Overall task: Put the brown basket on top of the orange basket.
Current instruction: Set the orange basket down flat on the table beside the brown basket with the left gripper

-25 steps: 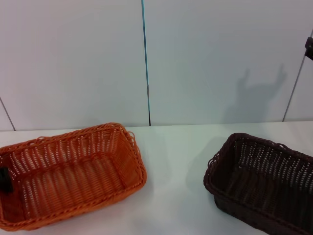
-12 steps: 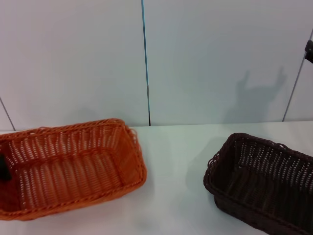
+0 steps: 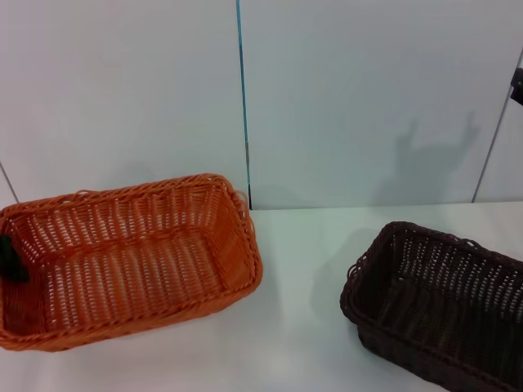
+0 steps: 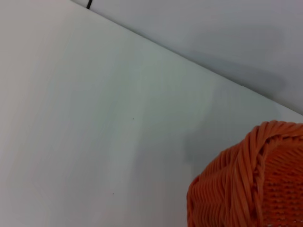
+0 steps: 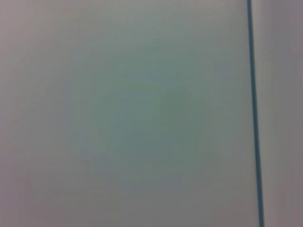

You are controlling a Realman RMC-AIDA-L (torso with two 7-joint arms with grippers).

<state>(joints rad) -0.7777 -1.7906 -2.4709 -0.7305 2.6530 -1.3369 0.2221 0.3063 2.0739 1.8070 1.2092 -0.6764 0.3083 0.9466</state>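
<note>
The brown basket (image 3: 437,306) sits on the white surface (image 3: 302,327) at our right, mouth up, partly cut off by the edge of the head view, with nothing near it. The orange basket (image 3: 127,261) is well apart from it on our left, tilted, its far end raised toward the wall (image 3: 368,98) (so it looks lifted rather than resting flat).

At that basket's left rim a dark shape shows, which we take to be the left gripper (image 3: 11,260), pinched on the rim; we judge the jaws to be holding the orange basket, though the fingers themselves are mostly out of sight. The left wrist view shows only a braided orange corner against bare surface, which fits a grip at the rim.

Only a dark tip of the right gripper shows, at the upper right edge of the head view; its wrist view faces only blank wall, so we cannot tell the state of its jaws.

The task wants brown on top of orange, so the orange one should be set down flat and square first. To do this well, we would lower it level and release only once the base rests fully. Then take the brown basket by a rim, lift it clear, align the long sides and nest it down evenly.
</note>
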